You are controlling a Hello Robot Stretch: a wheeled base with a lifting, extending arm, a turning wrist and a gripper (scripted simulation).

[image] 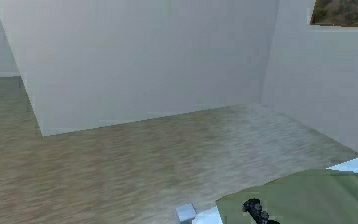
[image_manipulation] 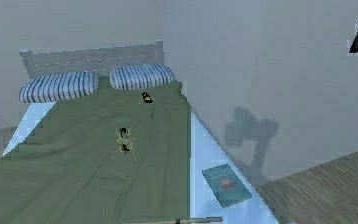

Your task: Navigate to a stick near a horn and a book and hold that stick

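Forward view: looks ahead and down across the wood floor (image: 137, 150) to a white wall (image: 137, 60) well off. The corner of the bed (image: 322, 195) sits close at lower right.
Arm side view: close above the same bed, facing along its green cover (image_manipulation: 77, 160) to the pillows (image_manipulation: 59, 86) and headboard (image_manipulation: 87, 55).
Shared: the bed.

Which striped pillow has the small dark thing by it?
The right pillow in the arm side view; the dark thing lies just before it, well off the left pillow.
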